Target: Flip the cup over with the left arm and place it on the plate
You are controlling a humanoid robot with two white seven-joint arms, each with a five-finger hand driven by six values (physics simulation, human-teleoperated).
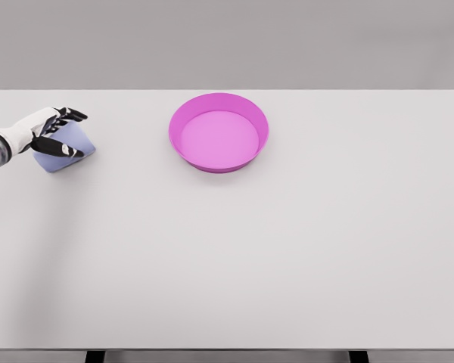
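Far left, left hand (51, 130) reaching in low, fingers wrapped around lavender cup (66, 147), pink plate (219, 132) well apart

you see a matt white bench (227, 257), a smooth plastic-looking pink plate (183, 142), and a matt lavender cup (68, 147).

We see a broad white table (287, 257) that fills most of the view, its far edge running straight across the upper part. Behind it rises a plain grey wall (227, 41). The light is soft and even. Dark table supports (95, 356) peek below the near edge.
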